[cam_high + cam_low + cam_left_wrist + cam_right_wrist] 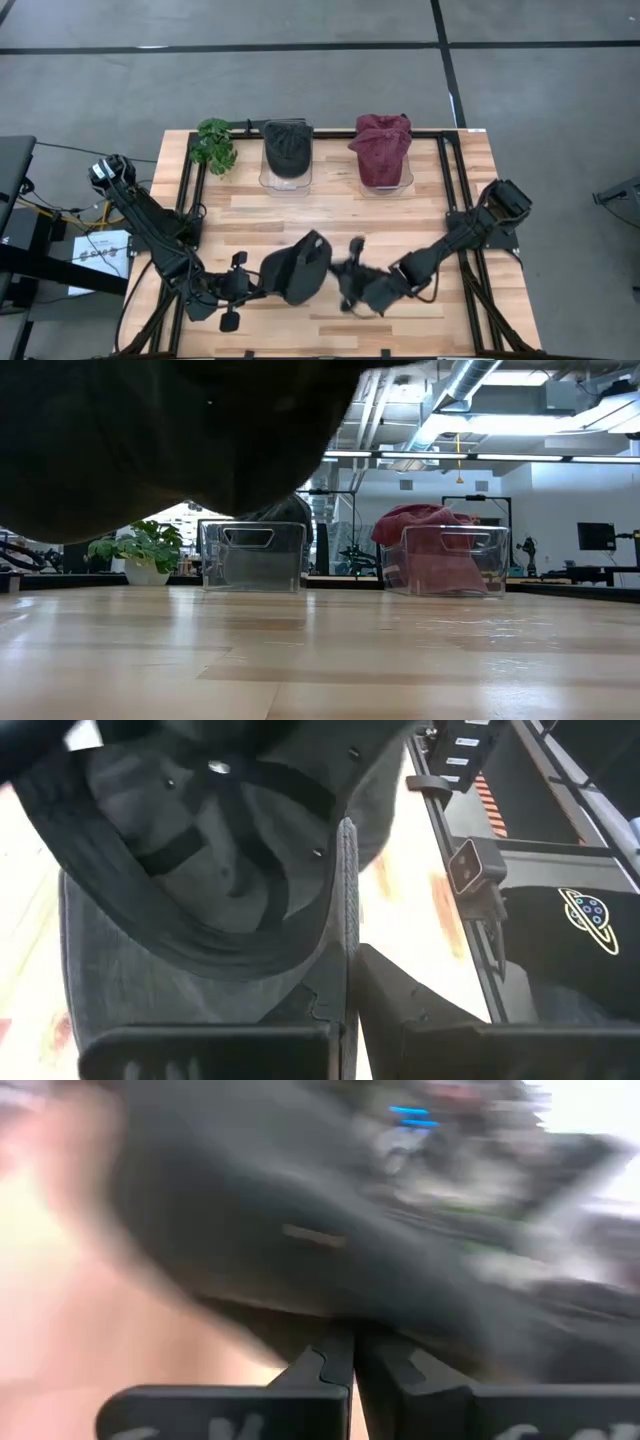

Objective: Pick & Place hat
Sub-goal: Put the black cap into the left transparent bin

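Note:
A dark grey cap [300, 268] hangs over the near middle of the table, lifted off the wood; in the low view its dark mass [150, 440] fills the upper left. My left gripper [245, 287] is at the cap's left side, shut on it. The left wrist view looks into the cap's hollow crown [215, 850]. My right gripper [350, 280] is just right of the cap, its fingertips at the cap's edge, fingers shut [345, 1365]; the cap [300, 1240] looms blurred ahead of it. My left gripper pinches the cap's stitched edge [347, 890] between its two fingers [420, 1020], coming roughly level from the table's left. The cap is lifted clear of the table, its open inside turned toward the gripper.
At the far edge stand two clear bins: the left bin [268, 182] holds another dark cap [287, 150], the right bin [405, 185] a red cap [383, 148]. A small potted plant [213, 145] sits left of them. Bare wood [330, 215] lies between the bins and the arms.

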You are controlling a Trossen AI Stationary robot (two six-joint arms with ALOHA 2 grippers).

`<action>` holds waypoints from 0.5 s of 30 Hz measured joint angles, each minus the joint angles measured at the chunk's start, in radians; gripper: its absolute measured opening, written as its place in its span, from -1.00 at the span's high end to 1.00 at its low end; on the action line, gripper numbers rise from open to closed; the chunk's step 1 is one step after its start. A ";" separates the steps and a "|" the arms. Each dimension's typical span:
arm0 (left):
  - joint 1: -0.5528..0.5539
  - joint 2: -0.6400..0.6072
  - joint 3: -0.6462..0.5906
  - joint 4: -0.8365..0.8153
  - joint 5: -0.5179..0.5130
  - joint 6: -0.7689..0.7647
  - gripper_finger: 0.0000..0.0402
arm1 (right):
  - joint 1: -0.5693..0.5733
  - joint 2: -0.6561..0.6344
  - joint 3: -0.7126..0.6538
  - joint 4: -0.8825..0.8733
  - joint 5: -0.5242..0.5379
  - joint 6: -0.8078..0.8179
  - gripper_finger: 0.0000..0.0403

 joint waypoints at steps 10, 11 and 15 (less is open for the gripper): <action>0.003 0.000 0.000 0.000 -0.011 0.003 0.93 | 0.107 -0.019 0.000 0.009 -0.539 0.047 1.00; 0.003 0.000 0.000 0.001 -0.012 0.004 0.93 | 0.114 -0.032 0.000 0.009 -0.508 0.033 1.00; 0.003 0.000 0.000 0.002 -0.014 0.004 0.93 | 0.131 -0.085 0.000 0.086 -0.185 -0.077 1.00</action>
